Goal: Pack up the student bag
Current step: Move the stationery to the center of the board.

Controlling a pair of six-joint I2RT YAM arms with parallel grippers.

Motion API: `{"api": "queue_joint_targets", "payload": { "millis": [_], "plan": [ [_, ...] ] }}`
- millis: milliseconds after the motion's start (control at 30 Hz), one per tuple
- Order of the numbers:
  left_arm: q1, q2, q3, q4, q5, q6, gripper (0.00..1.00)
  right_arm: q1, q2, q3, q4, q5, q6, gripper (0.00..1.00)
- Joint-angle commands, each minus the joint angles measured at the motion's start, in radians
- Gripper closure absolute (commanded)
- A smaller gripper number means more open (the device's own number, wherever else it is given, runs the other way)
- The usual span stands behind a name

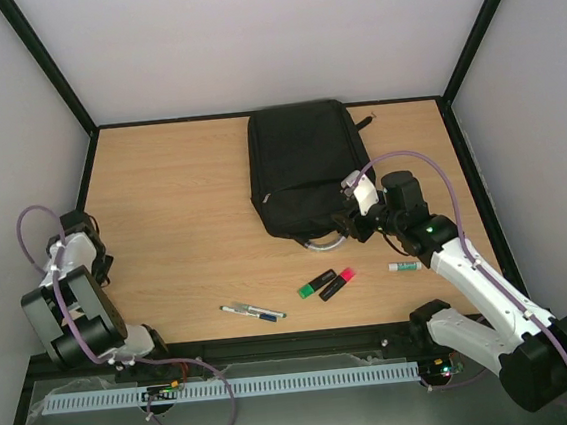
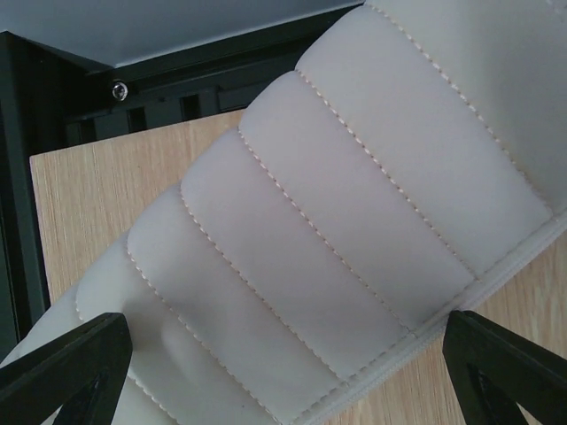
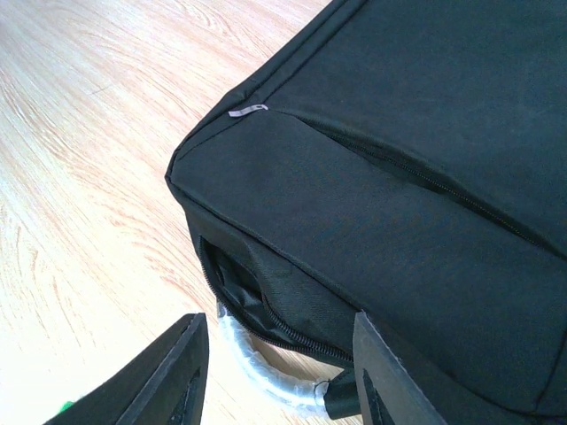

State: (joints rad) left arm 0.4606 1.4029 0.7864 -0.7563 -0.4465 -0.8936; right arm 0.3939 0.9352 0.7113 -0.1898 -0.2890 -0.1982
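The student bag point(image 1: 305, 170) is large, black and lies flat at the back middle of the table. Its silver loop handle point(image 1: 318, 239) points toward me. My right gripper point(image 1: 352, 222) is open at the bag's near right corner. In the right wrist view the bag point(image 3: 399, 177) fills the right part of the frame. Its side zipper point(image 3: 266, 319) is partly open above the plastic-wrapped handle point(image 3: 266, 372). The open, empty gripper point(image 3: 279, 390) straddles the handle. My left gripper point(image 1: 87, 233) is folded back at the left edge, open and empty point(image 2: 283, 390), facing a white padded object point(image 2: 354, 204).
On the table near the front lie a green highlighter point(image 1: 316, 285), a pink highlighter point(image 1: 339, 283), two pens point(image 1: 254, 312) and a small white tube with a green end point(image 1: 405, 265). A black frame and walls enclose the table.
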Motion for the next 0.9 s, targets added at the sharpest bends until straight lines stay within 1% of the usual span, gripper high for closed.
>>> {"api": "queue_joint_targets", "payload": {
  "millis": [0,133,200,267,367,500,567,867],
  "plan": [
    [0.046,0.004,-0.027,0.027,0.023,-0.003,0.0,-0.003,0.007,-0.012,-0.026,-0.018,-0.006,0.55],
    [0.056,0.059,-0.067,0.086,0.089,0.024,0.01,-0.004,0.007,-0.013,-0.03,-0.018,-0.008,0.54],
    [0.056,0.092,-0.08,0.112,0.138,0.047,0.03,-0.004,0.01,-0.013,-0.03,-0.019,-0.009,0.54],
    [0.055,0.109,-0.094,0.146,0.203,0.074,0.07,-0.004,0.015,-0.013,-0.03,-0.019,-0.009,0.54],
    [0.033,0.091,-0.13,0.209,0.286,0.102,0.11,-0.004,0.025,-0.013,-0.031,-0.018,-0.012,0.53],
    [-0.068,0.061,-0.139,0.247,0.289,0.109,0.11,-0.004,0.033,-0.012,-0.031,-0.016,-0.012,0.53],
    [-0.12,0.049,-0.145,0.272,0.317,0.11,0.11,-0.003,0.036,-0.013,-0.031,-0.015,-0.014,0.53],
    [-0.478,0.041,-0.101,0.369,0.411,0.114,0.11,-0.004,0.053,-0.013,-0.03,-0.005,-0.017,0.53]
  ]
}}
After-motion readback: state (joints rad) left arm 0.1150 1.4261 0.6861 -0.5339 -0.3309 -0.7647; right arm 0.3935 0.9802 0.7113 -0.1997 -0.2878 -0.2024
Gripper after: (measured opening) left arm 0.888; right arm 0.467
